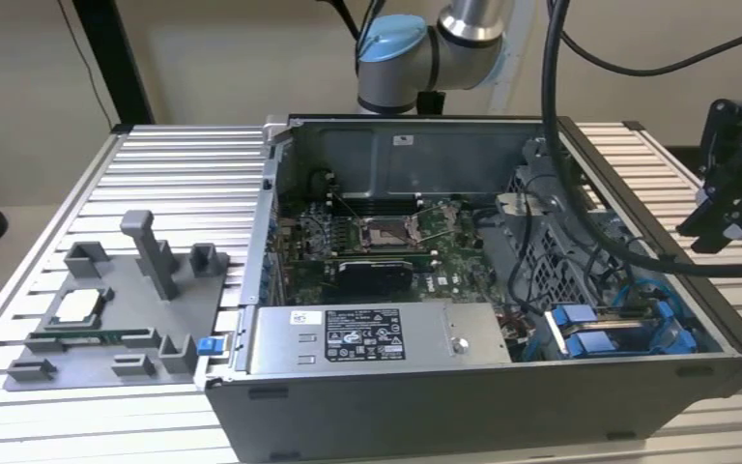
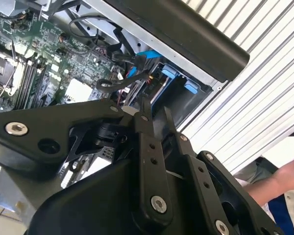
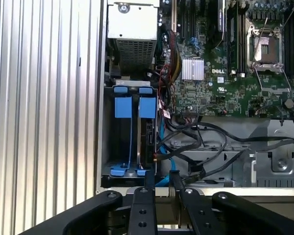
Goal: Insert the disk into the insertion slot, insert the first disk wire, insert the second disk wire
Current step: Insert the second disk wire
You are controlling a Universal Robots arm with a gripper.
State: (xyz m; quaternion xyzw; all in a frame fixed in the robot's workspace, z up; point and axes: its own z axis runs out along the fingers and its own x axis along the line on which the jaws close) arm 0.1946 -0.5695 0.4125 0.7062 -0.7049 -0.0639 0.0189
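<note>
Gripper [image 3: 162, 182] near insertion slot [image 3: 130, 142], cables [image 3: 186, 142] beside

This looks like a robotics lab or test cell. The worktop [image 1: 152, 184] is bare ribbed aluminium profile, and a robot arm [image 1: 410, 58] rises at its edge. Below the tool [image 3: 163, 177] sits an opened PC case [image 1: 474, 406] with its motherboard [image 1: 385, 242] exposed. On the side of the case away from the tool lies a grey fixture tray [image 1: 100, 338] with upright posts. Thick black cables [image 1: 558, 116] hang over the case near the tool.
</note>
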